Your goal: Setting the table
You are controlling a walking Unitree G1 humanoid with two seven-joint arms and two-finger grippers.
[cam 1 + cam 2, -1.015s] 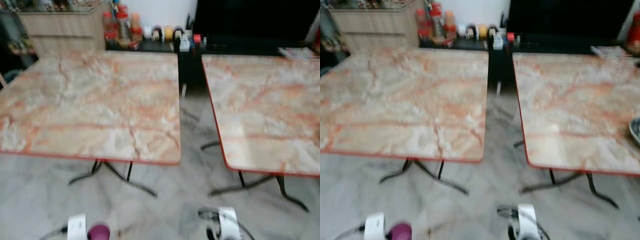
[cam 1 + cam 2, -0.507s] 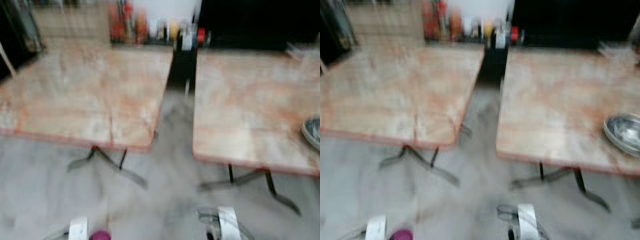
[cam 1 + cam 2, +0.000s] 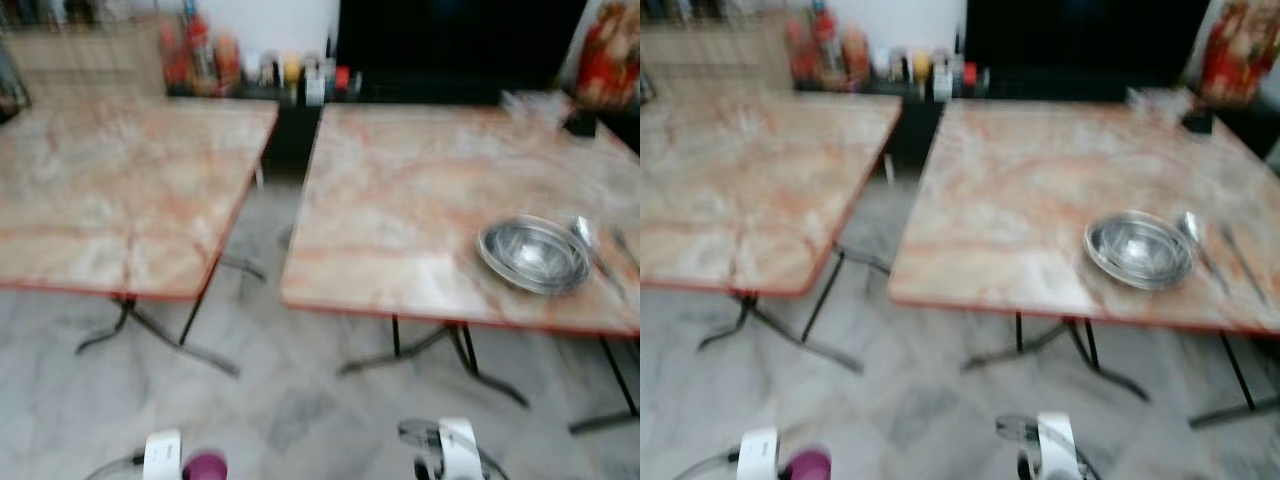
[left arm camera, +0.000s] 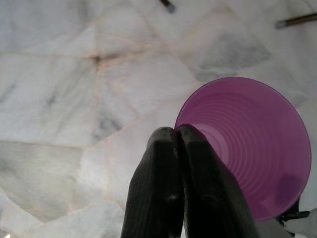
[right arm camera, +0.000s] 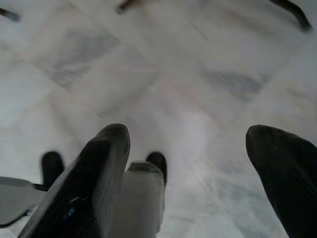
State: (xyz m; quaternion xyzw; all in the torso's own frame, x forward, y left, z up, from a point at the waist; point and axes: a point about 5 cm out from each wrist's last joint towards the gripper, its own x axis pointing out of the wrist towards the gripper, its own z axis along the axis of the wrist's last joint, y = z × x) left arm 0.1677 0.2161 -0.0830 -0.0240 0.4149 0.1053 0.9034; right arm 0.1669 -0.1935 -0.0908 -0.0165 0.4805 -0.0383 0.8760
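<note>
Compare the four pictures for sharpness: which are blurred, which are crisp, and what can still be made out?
Left and right eye views: motion-blurred throughout, yet the steel bowl and the marble table read clearly. Left wrist view: sharp, showing the left pincer shut on the purple cup. Right wrist view: the floor is softly blurred beyond the open right pincer.

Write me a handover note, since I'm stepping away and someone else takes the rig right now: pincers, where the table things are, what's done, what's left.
Left pincer: shut on the rim of a purple cup, held well above the marble floor.
Right pincer: open, nothing in it, also well above the floor.
Right-hand table: metal bowl near the middle of its front edge, with a spoon just to its right; another utensil beyond that is too blurred to name.
Left-hand table: no tableware visible on it.
Done: bowl and spoon laid.
Left: probably carry the cup to the right-hand table and set it by the bowl.
</note>
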